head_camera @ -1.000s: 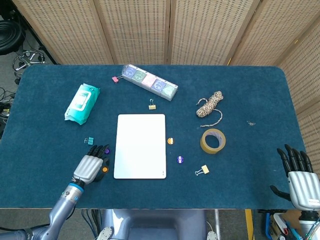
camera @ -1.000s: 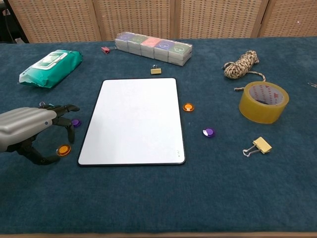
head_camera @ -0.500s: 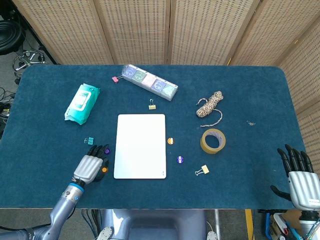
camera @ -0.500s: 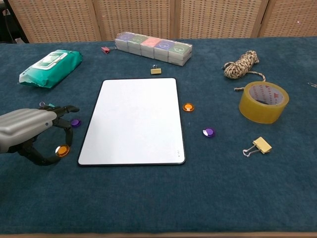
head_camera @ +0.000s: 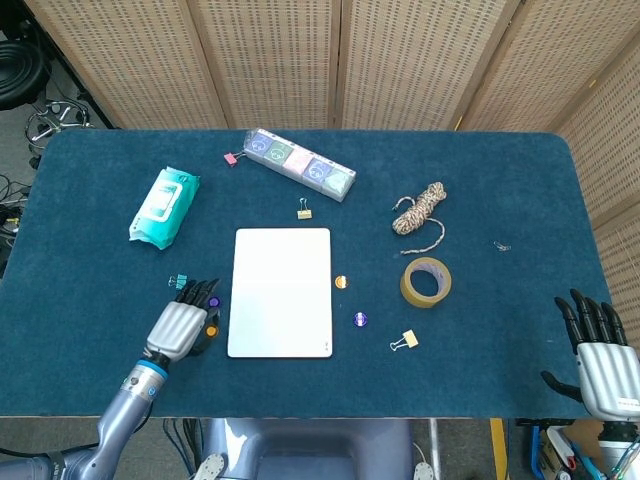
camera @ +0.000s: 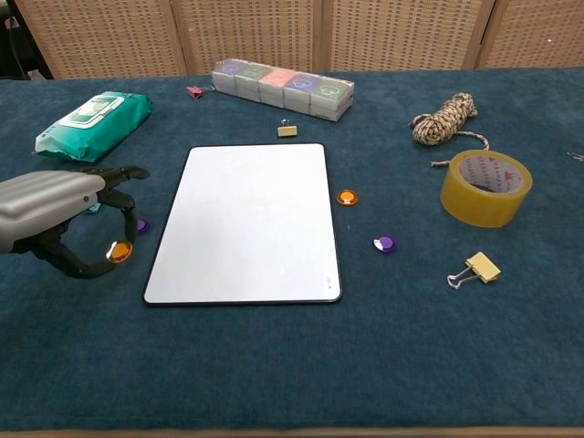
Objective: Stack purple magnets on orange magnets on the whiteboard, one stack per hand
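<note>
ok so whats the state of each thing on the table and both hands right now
left hand: pinches an orange magnet, lifted off the cloth
purple magnet by left hand: on the cloth, loose
whiteboard: flat, bare
right-side orange magnet: on the cloth beside the whiteboard
right-side purple magnet: on the cloth, untouched
tape roll: lying flat
right hand: off the table's edge, fingers apart, holds nothing

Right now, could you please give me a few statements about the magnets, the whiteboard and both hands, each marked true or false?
1. The left hand pinches a round orange magnet. True.
2. The white rectangular whiteboard already carries a stack. False: it is bare.
3. A second orange magnet lies on the cloth right of the whiteboard. True.
4. The right hand holds the round purple magnet. False: it holds nothing, fingers apart, near the table's edge.
</note>
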